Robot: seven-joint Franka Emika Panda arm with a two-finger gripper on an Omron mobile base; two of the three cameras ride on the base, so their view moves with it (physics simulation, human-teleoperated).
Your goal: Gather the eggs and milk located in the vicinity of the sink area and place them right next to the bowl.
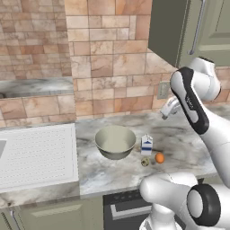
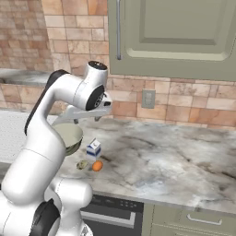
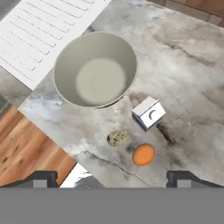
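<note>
The pale grey-green bowl (image 3: 95,69) stands on the marble counter, just right of the ribbed white sink (image 1: 38,155). Beside the bowl are the white milk carton (image 3: 148,113) with its blue mark, the speckled olive egg (image 3: 117,138) and the orange egg (image 3: 143,154), all close together. The base views show the same group: bowl (image 1: 115,141), milk (image 1: 147,144), olive egg (image 1: 145,161), orange egg (image 1: 159,157). My gripper (image 3: 112,179) hovers well above them, open, fingertips (image 3: 41,178) wide apart with nothing between them. It hangs over the counter near the back wall (image 1: 166,112).
The counter's front edge runs just below the eggs, with wooden floor (image 3: 26,148) beyond it and a dark oven front (image 1: 126,209) underneath. A wall outlet (image 2: 148,98) sits on the brick backsplash. Green cabinets (image 2: 175,37) hang overhead. Bare marble (image 2: 175,156) stretches to the right.
</note>
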